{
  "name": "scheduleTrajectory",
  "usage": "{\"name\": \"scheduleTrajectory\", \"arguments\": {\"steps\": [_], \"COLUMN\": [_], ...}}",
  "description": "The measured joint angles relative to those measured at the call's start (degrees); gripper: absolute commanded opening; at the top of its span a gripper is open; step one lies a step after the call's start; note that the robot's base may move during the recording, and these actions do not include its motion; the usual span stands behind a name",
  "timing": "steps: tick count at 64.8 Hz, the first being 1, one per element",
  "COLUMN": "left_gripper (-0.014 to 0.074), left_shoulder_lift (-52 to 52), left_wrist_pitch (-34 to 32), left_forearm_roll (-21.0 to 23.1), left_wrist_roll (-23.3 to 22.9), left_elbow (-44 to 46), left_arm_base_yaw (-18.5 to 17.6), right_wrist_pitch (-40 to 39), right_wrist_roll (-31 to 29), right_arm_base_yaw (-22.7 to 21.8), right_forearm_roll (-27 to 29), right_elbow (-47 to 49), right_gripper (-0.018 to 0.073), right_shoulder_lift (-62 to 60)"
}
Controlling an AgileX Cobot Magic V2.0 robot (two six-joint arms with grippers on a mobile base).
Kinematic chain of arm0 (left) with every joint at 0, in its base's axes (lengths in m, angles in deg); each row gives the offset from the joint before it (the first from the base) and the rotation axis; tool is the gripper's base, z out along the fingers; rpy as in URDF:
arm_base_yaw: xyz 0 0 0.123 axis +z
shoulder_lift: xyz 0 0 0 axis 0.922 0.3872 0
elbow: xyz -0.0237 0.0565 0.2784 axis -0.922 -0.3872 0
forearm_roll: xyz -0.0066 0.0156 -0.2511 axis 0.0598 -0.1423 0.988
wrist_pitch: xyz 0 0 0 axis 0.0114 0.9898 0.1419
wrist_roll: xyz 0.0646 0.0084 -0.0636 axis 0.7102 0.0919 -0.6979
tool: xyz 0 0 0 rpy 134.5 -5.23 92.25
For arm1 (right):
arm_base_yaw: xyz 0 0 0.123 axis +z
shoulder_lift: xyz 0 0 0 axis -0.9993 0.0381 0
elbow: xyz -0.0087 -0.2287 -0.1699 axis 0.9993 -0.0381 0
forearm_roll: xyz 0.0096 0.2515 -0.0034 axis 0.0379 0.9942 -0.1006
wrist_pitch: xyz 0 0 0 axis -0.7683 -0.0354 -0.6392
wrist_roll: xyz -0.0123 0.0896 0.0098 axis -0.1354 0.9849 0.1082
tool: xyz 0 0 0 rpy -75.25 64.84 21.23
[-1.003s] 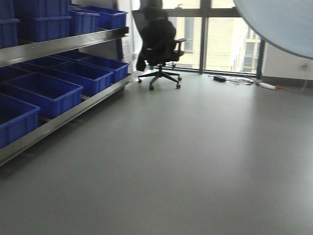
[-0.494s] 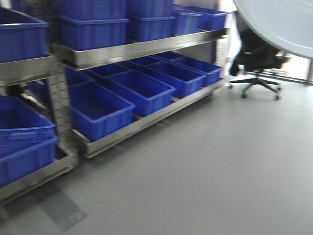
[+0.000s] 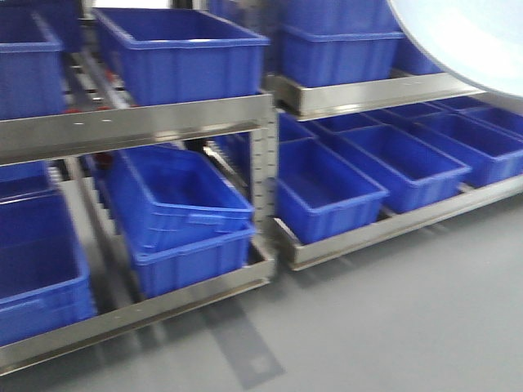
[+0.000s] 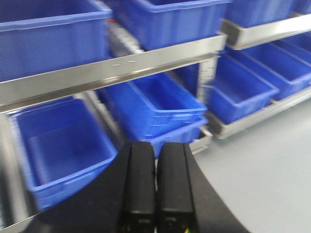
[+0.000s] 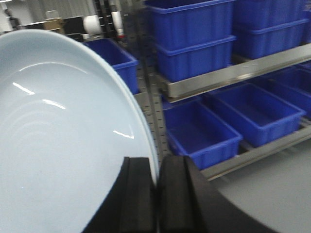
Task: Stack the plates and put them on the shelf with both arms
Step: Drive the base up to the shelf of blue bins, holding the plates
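Blue crates point(image 3: 180, 57) across both shelf point(image 3: 131, 126) tiers; open floor point(image 3: 392, 327) in front

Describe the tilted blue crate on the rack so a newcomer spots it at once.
Find the steel shelf and its perforated upright post. On the lower tier just left of that post sits a blue crate. Unlike its neighbours, it is nested askew inside a second crate.

The front-facing camera looks slightly down, from nearby, at the tiered brushed-steel shelf point(image 3: 163, 122) of deep blue plastic crates point(image 3: 180, 49); a pale blue-white glossy round plate point(image 3: 466, 33) cuts its upper right corner. Wrist cameras peer past the black left gripper point(image 4: 155, 148) and black right gripper point(image 5: 157, 162) at that same rack, the plate filling half the right view.
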Motion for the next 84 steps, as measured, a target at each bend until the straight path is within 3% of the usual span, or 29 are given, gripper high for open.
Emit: {"name": "scheduleTrajectory", "arguments": {"steps": [84], "left_gripper": [0.0083], "left_shoulder_lift": [0.00], "left_wrist_pitch": [0.00], "left_forearm_roll": [0.00], "left_wrist_roll": [0.00], "left_elbow": [0.00], "left_arm_base_yaw": [0.00], "right_wrist_pitch": [0.00], "right_wrist_roll": [0.00], "right_arm_base_yaw": [0.00], "right_forearm_roll": [-0.02], "right_elbow": [0.00], "right_gripper": [0.0049], "right_shoulder_lift": [0.00]}}
